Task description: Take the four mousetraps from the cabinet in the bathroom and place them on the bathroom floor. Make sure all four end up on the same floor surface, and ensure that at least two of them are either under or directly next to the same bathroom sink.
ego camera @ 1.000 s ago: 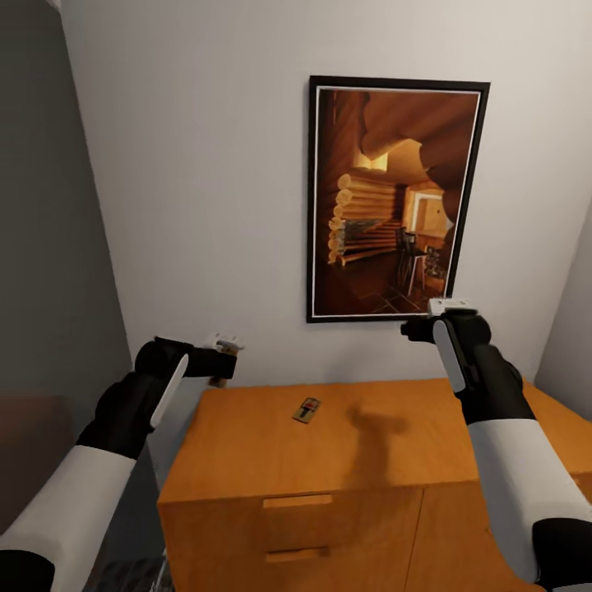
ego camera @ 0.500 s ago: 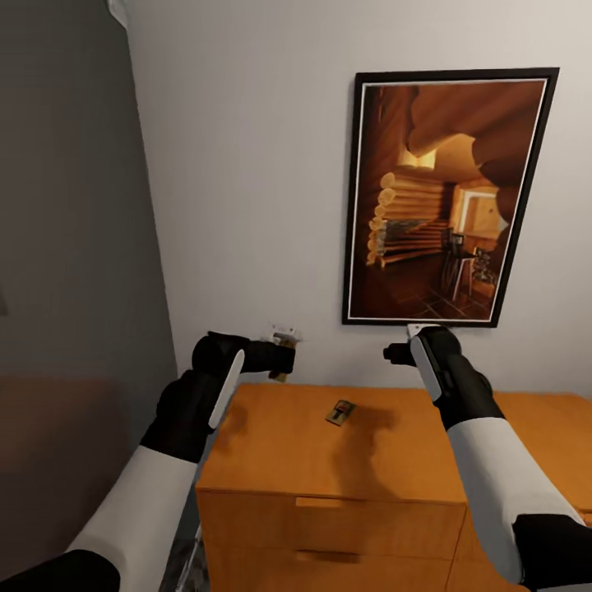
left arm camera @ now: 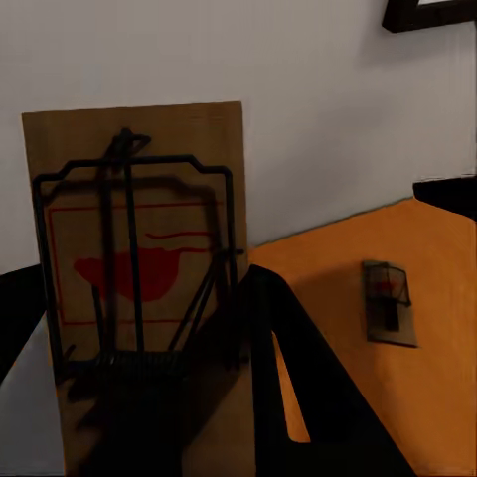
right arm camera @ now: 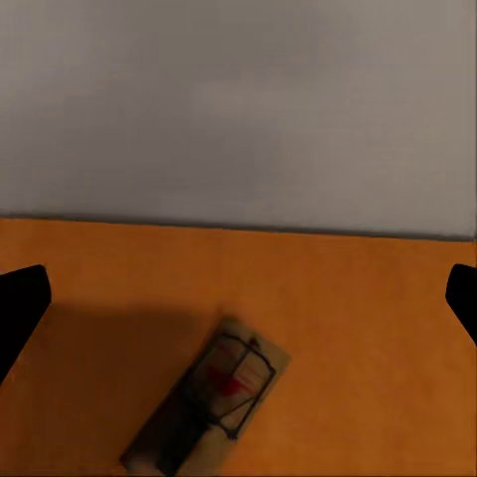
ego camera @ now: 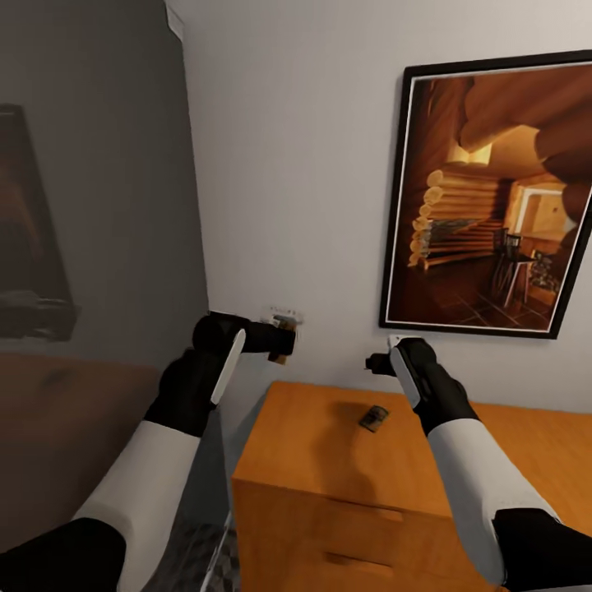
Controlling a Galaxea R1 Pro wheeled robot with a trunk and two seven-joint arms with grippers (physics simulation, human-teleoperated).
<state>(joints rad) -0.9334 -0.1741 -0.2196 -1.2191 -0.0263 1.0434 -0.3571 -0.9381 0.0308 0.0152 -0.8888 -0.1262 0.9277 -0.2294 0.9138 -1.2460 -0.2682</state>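
Head view takes in a pale wall [ego camera: 296, 164] with a framed picture [ego camera: 493, 197] of a log interior, and below it the cabinet [ego camera: 345, 485], orange-brown, with slot handles on its drawer fronts. The right arm reaches out over the cabinet's near end, the left one off beside its left side. A strip of floor [ego camera: 193, 559] shows beside the cabinet's side, dim, with a checked pattern.

One loose trap [ego camera: 374, 418] lies flat on the cabinet top, just beside the right arm; the right wrist view shows it lying askew under that arm [right arm camera: 209, 393]. The right pincer [ego camera: 380, 359] hangs above it with jaws spread and nothing between them.

The left pincer [ego camera: 284, 333] is off the cabinet's edge, near the wall, pinching a held trap [left arm camera: 139, 298] around its middle, so the board sticks out above and below the fingers.

Risks, as I judge them: the held trap is gripped around its middle, but a quick swing or a knock on the wall could twist it loose and drop it. The right pincer, if lowered, could push the flat trap along the top rather than catch it.
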